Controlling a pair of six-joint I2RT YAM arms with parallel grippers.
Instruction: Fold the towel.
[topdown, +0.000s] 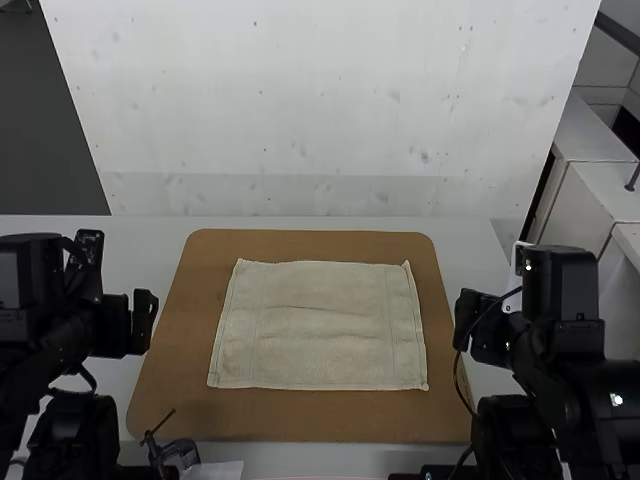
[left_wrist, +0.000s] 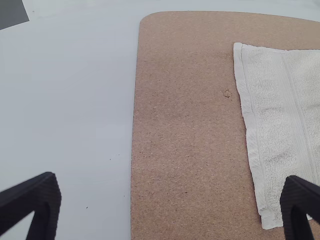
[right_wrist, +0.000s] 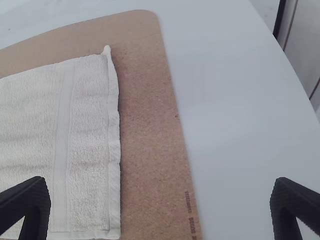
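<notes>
Left of the left pincer, which was black with tapered fingers, the smooth white tabletop stretched outward, giving sideways room. Its fingers were spread wide, with no cloth between them, above the left edge of the flat brown board with rounded corners. Beyond the table, farther forward than both pincers, stood a tall white panel with scuff marks.

Rightward of the left pincer came a strip of brown board, then the cream, rectangular terry-cloth towel. It lay spread on the board between the two pincers, touched by neither, with low ripples across it and stitched bands near its side edges. Its far right corner poked up slightly, forward and to the left of the right pincer.

That black, tapered pincer was spread wide as well, with nothing held. Close by it, small dark print ran along the board's right edge. More white tabletop lay to its right, and past the table's right edge stood a pale cabinet.
</notes>
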